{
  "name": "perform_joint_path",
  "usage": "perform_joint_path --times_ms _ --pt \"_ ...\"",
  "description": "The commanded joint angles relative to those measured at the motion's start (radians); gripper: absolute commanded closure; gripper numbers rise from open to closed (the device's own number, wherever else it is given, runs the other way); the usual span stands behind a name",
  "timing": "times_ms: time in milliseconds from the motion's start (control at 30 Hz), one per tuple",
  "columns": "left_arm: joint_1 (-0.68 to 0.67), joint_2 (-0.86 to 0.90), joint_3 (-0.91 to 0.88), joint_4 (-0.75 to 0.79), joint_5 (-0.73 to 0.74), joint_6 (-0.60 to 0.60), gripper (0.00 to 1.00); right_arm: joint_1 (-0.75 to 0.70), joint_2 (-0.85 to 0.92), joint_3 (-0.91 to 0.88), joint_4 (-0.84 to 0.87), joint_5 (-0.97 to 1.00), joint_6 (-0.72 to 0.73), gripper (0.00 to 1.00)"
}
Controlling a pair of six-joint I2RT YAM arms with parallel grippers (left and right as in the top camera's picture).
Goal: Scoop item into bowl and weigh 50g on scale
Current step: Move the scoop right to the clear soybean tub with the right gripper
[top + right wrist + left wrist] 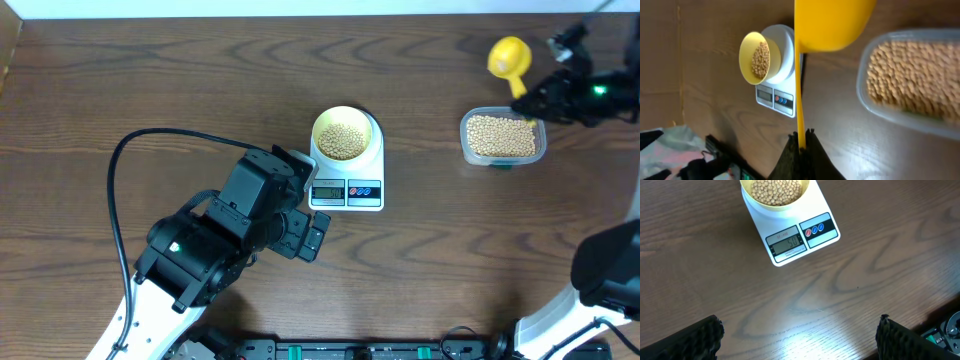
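Claws differ: left claw (798, 332) gapes wide, empty; right claw (801, 139) pinches the yellow spoon (832, 22) by its handle.

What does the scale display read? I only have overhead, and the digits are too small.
Observer: In the left wrist view, the display on the scale looks like 50.
Operator: Is the left gripper holding anything?
Observer: No, the left gripper is open and empty, over bare table in front of the scale.
Operator: And the right?
Observer: In the right wrist view, the right gripper is shut on the handle of the yellow spoon.
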Motion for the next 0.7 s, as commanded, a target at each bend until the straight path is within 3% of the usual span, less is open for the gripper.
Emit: perform_joint_path --times_ms 0,267,667 --pt "0.003 0.0 0.012 -0.003 -0.002 -0.006 0.0 -0.031 -0.017 0.017 -0.045 0.009 -0.089 0.98" --pt "0.003 0.0 0.012 -0.003 -0.002 -0.006 0.0 -0.045 -0.018 -0.043 -0.061 0.123 -0.096 0.99" --pt "0.003 0.0 0.012 -0.002 -0.002 -0.006 0.0 -0.032 -0.019 -0.277 0.115 0.241 0.01 0.99"
